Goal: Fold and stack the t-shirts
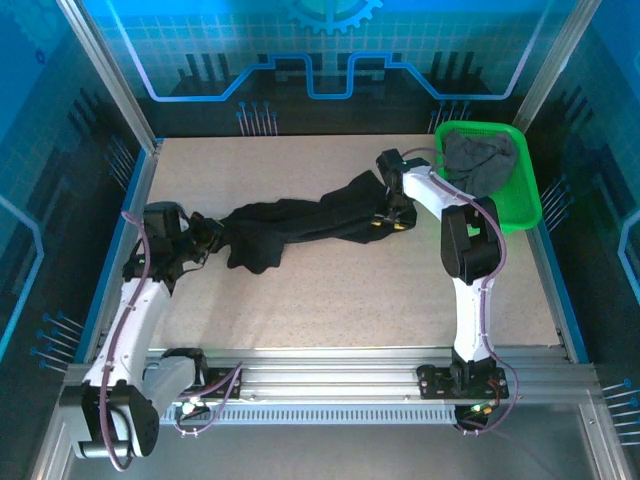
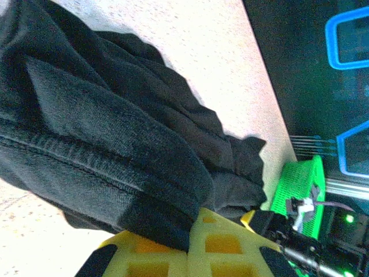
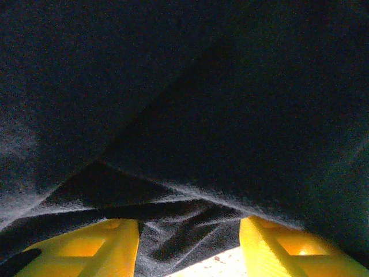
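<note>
The black t-shirt (image 1: 300,225) lies bunched on the surface (image 1: 330,300) between both tools. The left tool (image 1: 208,238) is clenched on one end. The right tool (image 1: 389,218) is spread, with cloth between its fingers (image 3: 104,245).

In the top view the black t-shirt (image 1: 300,225) lies at the fingertips of the left gripper (image 1: 207,240) and the right gripper (image 1: 388,215). The dark grey t-shirt (image 1: 478,160) is bunched in the green basket (image 1: 522,195), so its outline is unreadable. In the right wrist view the shirt runs past three edges and covers the fingers (image 3: 98,245) at their tips, and whether they clamp it cannot be told. In the left wrist view the bottom edge cuts off the fingers (image 2: 225,248).
</note>
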Controlling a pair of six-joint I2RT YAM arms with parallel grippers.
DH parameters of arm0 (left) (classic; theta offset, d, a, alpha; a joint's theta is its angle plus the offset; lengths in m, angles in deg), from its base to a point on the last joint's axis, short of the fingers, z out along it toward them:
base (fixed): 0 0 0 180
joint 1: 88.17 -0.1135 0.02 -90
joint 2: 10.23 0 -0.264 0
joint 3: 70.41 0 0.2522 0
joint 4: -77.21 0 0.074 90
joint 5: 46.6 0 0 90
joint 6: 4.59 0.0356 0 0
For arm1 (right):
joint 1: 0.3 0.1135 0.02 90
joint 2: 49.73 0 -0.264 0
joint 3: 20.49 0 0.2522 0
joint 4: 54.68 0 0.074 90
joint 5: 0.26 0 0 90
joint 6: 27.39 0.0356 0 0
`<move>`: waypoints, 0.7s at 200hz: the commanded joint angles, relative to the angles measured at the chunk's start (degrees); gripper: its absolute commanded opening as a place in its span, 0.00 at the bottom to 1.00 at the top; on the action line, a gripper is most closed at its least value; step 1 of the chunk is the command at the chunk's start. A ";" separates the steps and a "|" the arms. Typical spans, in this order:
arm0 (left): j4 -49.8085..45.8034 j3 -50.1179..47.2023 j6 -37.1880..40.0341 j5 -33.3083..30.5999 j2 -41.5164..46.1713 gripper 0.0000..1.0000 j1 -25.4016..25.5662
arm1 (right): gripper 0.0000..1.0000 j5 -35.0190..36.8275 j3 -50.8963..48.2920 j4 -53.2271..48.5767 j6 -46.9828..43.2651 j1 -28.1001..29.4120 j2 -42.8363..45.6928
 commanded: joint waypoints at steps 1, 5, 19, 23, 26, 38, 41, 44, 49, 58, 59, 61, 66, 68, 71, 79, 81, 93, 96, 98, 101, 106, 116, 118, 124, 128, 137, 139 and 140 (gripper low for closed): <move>-2.19 -0.14 2.58 0.82 2.09 0.08 -0.37 | 0.50 0.49 -1.60 -0.62 -1.86 0.33 4.21; -4.34 0.31 3.61 -1.04 1.93 0.08 -0.47 | 0.50 0.36 -1.77 -0.62 -1.86 0.36 4.42; -5.53 1.36 7.29 -2.96 -0.50 0.03 -2.69 | 0.50 0.03 -2.10 -0.70 -2.05 0.62 5.25; -4.55 1.57 8.16 -2.66 -1.76 0.03 -3.35 | 0.50 0.11 -2.21 -0.70 -2.13 0.80 5.61; -3.79 1.90 8.59 -2.60 -2.81 0.02 -3.77 | 0.50 0.19 -2.32 -0.71 -2.21 0.95 5.84; -0.38 3.69 9.79 -2.52 -8.00 0.02 -4.45 | 0.50 0.62 -2.61 -0.79 -2.35 1.63 6.82; 0.70 4.36 10.05 -2.24 -9.45 0.01 -4.49 | 0.50 0.77 -2.71 -0.87 -2.32 1.83 7.06; 1.69 5.07 10.35 -1.84 -10.94 0.01 -4.56 | 0.50 0.89 -2.81 -0.92 -2.32 1.98 7.31; 2.96 6.51 10.75 -1.41 -13.89 0.01 -4.69 | 0.50 0.98 -2.98 -1.04 -2.32 2.25 7.70; 3.97 9.78 11.51 -0.62 -19.49 0.01 -5.00 | 0.50 1.07 -3.18 -1.19 -2.32 2.79 8.45; 4.06 10.26 11.66 -0.51 -20.08 0.01 -5.01 | 0.50 1.08 -3.19 -1.21 -2.32 2.85 8.54; 4.18 11.06 11.90 -0.36 -21.40 0.01 -5.13 | 0.50 1.16 -3.27 -1.22 -2.28 2.96 8.70; 4.33 13.18 12.67 0.18 -24.62 0.00 -5.35 | 0.50 1.24 -3.29 -1.40 -2.23 3.31 9.07; 4.29 14.23 12.93 0.49 -25.75 0.00 -5.48 | 0.50 1.26 -3.34 -1.49 -2.17 3.41 9.25; 4.10 15.67 13.39 0.70 -27.67 0.00 -5.66 | 0.50 1.27 -3.35 -1.55 -2.15 3.66 9.42; 2.88 19.48 14.59 1.01 -32.24 0.00 -6.14 | 0.50 1.23 -3.57 -1.66 -2.14 4.18 10.07; 2.52 20.60 14.92 1.05 -33.45 0.00 -6.23 | 0.50 1.25 -3.63 -1.73 -2.14 4.39 10.22; 0.01 26.42 17.40 -0.39 -39.34 0.00 -6.77 | 0.50 1.28 -3.92 -2.09 -2.01 5.19 10.97; -0.71 27.76 18.11 -0.92 -40.47 0.00 -6.90 | 0.50 1.30 -4.05 -2.17 -1.97 5.38 11.25; -1.05 28.51 18.59 -1.41 -41.36 0.00 -6.99 | 0.50 1.26 -4.19 -2.28 -1.93 5.51 11.33; -1.55 29.75 19.21 -1.78 -42.41 0.00 -7.11 | 0.50 1.27 -4.36 -2.28 -1.89 5.73 11.57; -2.00 31.37 20.18 -2.16 -43.95 0.00 -7.34 | 0.50 1.16 -4.59 -2.41 -1.80 6.04 11.99; -2.75 34.01 21.53 -1.68 -46.70 0.06 -7.74 | 0.50 1.13 -5.32 -2.37 -1.47 6.71 13.02; -2.97 34.45 21.78 -1.53 -47.04 0.08 -7.75 | 0.50 1.17 -5.56 -2.42 -1.45 6.83 13.27; -3.76 35.49 22.34 -1.20 -47.90 0.22 -7.79 | 0.50 1.10 -6.06 -2.28 -1.27 7.18 13.95; -4.41 35.95 22.52 -1.19 -48.19 0.32 -7.75 | 0.50 1.01 -6.37 -2.28 -1.22 7.47 14.38; -5.90 35.71 22.45 -2.16 -47.56 0.51 -7.54 | 0.50 1.21 -7.26 -2.31 -0.88 8.03 15.45; -6.29 35.47 22.40 -2.62 -47.13 0.54 -7.50 | 0.50 1.23 -7.45 -2.33 -0.79 8.13 15.67; -6.47 35.28 22.42 -2.87 -46.91 0.56 -7.45 | 0.50 1.25 -7.52 -2.31 -0.77 8.20 15.76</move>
